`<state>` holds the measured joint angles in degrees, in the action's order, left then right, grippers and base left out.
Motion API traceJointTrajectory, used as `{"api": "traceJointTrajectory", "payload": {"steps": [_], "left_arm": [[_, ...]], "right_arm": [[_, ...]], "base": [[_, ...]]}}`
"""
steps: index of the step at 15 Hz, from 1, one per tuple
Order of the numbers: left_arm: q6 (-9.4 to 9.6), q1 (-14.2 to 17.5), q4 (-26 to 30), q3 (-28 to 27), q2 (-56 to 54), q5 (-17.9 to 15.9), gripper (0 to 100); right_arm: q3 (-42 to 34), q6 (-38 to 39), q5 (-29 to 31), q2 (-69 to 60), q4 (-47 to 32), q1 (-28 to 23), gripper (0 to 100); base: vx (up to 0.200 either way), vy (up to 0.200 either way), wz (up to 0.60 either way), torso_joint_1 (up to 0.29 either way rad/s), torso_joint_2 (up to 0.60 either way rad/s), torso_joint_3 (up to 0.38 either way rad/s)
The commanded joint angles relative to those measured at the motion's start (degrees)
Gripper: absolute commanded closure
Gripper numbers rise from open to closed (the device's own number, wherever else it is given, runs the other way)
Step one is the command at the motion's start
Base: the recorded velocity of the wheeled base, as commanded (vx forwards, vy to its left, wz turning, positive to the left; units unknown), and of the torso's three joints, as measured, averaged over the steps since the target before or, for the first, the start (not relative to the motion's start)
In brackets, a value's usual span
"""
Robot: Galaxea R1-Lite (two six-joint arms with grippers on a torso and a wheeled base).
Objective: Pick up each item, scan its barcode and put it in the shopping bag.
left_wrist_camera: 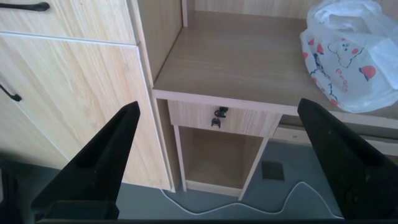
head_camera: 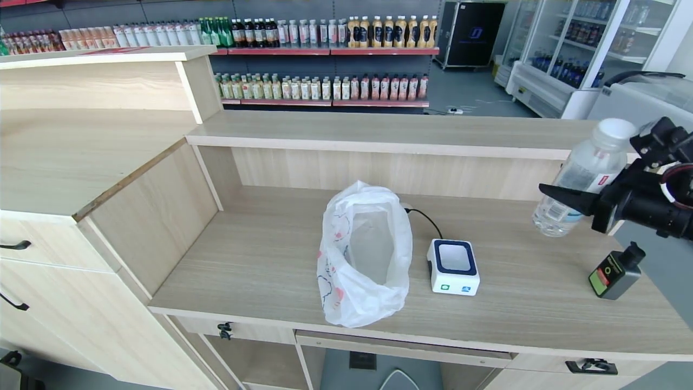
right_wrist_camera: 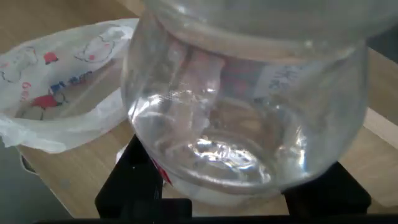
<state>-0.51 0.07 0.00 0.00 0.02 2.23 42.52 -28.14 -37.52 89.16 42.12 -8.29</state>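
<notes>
Two items were outside the bag: the water bottle (head_camera: 582, 173) and a small dark container (head_camera: 614, 275) standing near the right end of the surface (head_camera: 260, 254). My right gripper (head_camera: 574, 196) had its fingers closed about the bottle's lower body, carrying it tilted in the air above that end, well apart from the scanner (head_camera: 453, 266). I judged the lift done and the scan not yet made; the label would need facing the scanner's window. The shopping bag (head_camera: 333, 271) stood just beside the scanner, mouth open upward to receive goods. My left gripper (left_wrist_camera: 219, 106) hung low off the surface's front left corner, fingers spread wide, holding nothing, parked clear, I judged.
</notes>
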Motion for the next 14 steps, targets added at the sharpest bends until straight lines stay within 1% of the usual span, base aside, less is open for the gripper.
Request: {"api": "traceJointTrajectory", "payload": {"steps": [1, 2, 3, 6, 9, 10, 12, 13, 14], "left_arm": [[-0.02, 0.0, 0.0, 0.0, 0.0, 0.1, 0], [-0.02, 0.0, 0.0, 0.0, 0.0, 0.1, 0], [-0.02, 0.0, 0.0, 0.0, 0.0, 0.1, 0], [-0.02, 0.0, 0.0, 0.0, 0.0, 0.1, 0], [-0.02, 0.0, 0.0, 0.0, 0.0, 0.1, 0], [-0.02, 0.0, 0.0, 0.0, 0.0, 0.1, 0], [-0.02, 0.0, 0.0, 0.0, 0.0, 0.1, 0], [-0.02, 0.0, 0.0, 0.0, 0.0, 0.1, 0], [-0.02, 0.0, 0.0, 0.0, 0.0, 0.1, 0]], "right_arm": [[-0.8, -13.4, -2.5, 3.0, -4.5, -9.7, 100], [-0.5, -14.8, -4.7, 2.5, -7.6, -10.6, 100], [-0.5, -14.9, -5.1, 1.8, -8.8, -11.4, 100], [-0.5, -15.2, -4.8, 0.9, -9.0, -11.4, 100], [-0.1, -15.5, -4.1, 0.5, -8.5, -8.7, 100], [0.4, -15.5, -2.4, 1.0, -8.4, -7.1, 100], [0.8, -15.5, -1.4, 4.0, -5.9, -5.7, 100], [1.4, -16.1, -1.6, 6.8, -4.7, -5.4, 100], [2.7, -19.1, -1.6, 9.6, -3.4, -5.2, 100]], "base": [[0.000, 0.000, 0.00, 0.000, 0.00, 0.000], [0.000, 0.000, 0.00, 0.000, 0.00, 0.000], [0.000, 0.000, 0.00, 0.000, 0.00, 0.000], [0.000, 0.000, 0.00, 0.000, 0.00, 0.000], [0.000, 0.000, 0.60, -0.002, 0.00, 0.005], [0.000, 0.000, 0.60, -0.002, 0.00, 0.007], [0.000, 0.000, 0.60, 0.010, 0.00, 0.002], [0.000, 0.000, 0.00, 0.000, 0.00, 0.000], [0.000, 0.000, 0.00, 0.000, 0.00, 0.000]]}}
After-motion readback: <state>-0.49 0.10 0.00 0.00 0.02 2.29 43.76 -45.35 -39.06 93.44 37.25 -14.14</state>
